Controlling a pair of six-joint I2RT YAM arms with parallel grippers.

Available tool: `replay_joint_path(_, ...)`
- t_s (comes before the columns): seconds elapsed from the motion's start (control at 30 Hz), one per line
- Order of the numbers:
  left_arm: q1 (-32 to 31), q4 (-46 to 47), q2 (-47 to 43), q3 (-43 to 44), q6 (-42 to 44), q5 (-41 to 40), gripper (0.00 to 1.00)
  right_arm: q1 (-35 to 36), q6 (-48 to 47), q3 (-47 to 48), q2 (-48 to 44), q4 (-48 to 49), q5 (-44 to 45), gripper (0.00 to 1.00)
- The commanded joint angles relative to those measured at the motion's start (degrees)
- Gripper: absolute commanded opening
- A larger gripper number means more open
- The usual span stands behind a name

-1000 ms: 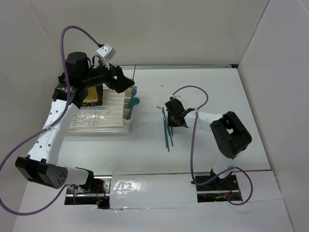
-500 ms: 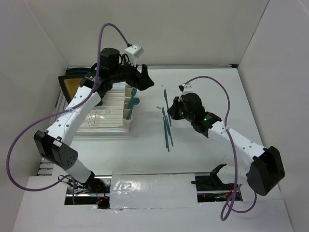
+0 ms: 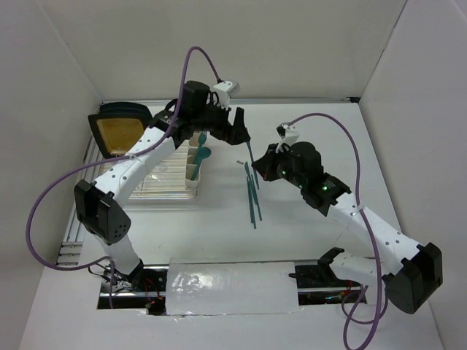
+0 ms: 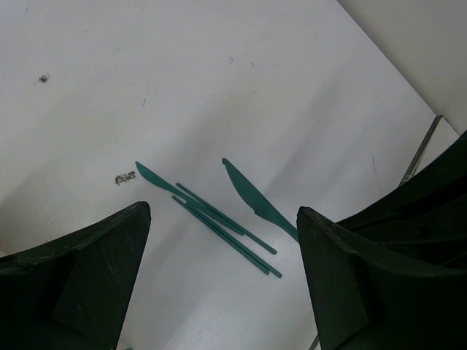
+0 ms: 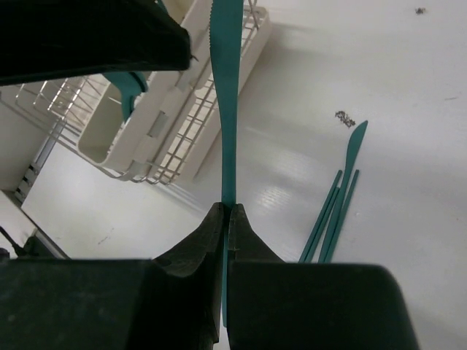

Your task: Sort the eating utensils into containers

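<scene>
My right gripper (image 5: pixel 227 208) is shut on a teal knife (image 5: pixel 226 109), holding it by the handle above the table with the blade pointing away. In the top view this knife (image 3: pixel 249 150) sticks out from the right gripper (image 3: pixel 260 166) toward my left gripper (image 3: pixel 238 135). The left gripper (image 4: pixel 222 211) stands wide open with nothing between its fingers, and the held knife (image 4: pixel 255 197) shows just beyond them. Several teal utensils (image 3: pixel 253 198) lie together on the table. The cream containers (image 3: pixel 195 166) stand at the rack's right end with a teal fork (image 3: pixel 203 138) and spoon (image 3: pixel 205 153) in them.
A wire dish rack (image 3: pixel 146 175) sits at the left, with a tan-and-black board (image 3: pixel 117 128) at its far end. A small dark speck (image 5: pixel 344 117) lies on the table near the loose utensils (image 5: pixel 337 200). White walls enclose the table on three sides.
The left arm has swung right, from over the rack to beside the held knife. The right arm has stretched out and lifted one knife off the pile toward the left gripper.
</scene>
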Motion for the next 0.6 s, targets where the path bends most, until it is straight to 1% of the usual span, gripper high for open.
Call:
replay_joint_path(0.0, -0.43, 3.60, 0.27, -0.22, -2.83, 0.66, 0.94, 0.52, -1.63, 1.61, -2.21, 2.61, -1.70, 0.00)
replay_joint_path(0.13, -0.44, 4.83, 0.97, 0.30, -5.37, 3.64, 0.88, 0.61, -2.24, 2.23, -2.13, 2.61, -2.85, 0.00)
replay_joint_path(0.17, -0.52, 5.01, 1.76, 0.83, -5.64, 4.26, 0.85, 0.61, -2.33, 2.84, -1.95, 2.61, -2.85, 0.00)
replay_joint_path(0.23, -0.70, 4.66, 2.38, 1.36, -5.99, 4.53, 0.82, 0.70, -2.42, 2.85, -1.86, 2.61, -2.85, 0.00)
replay_joint_path(0.27, -0.61, 4.75, 2.73, 1.79, -5.91, 4.96, 0.80, 0.70, -2.60, 2.85, -2.04, 2.61, -2.85, 0.00)
replay_joint_path(0.3, -0.61, 4.57, 3.16, 1.80, -6.08, 5.92, 0.74, 0.70, -2.60, 3.37, -2.04, 2.61, -2.85, 0.00)
replay_joint_path(0.4, -0.87, 4.31, 3.43, 1.97, -6.17, 7.16, 0.69, 0.52, -3.03, 3.90, -1.86, 2.61, -2.23, 0.00)
replay_joint_path(0.5, -0.87, 4.31, 4.13, 1.97, -6.43, 7.69, 0.70, 0.70, -3.74, 4.61, -1.25, 2.08, -2.23, 0.00)
replay_joint_path(0.57, -0.87, 4.22, 4.05, 2.32, -6.52, 7.96, 0.68, 0.70, -4.09, 5.74, -0.81, 1.46, -1.71, 0.00)
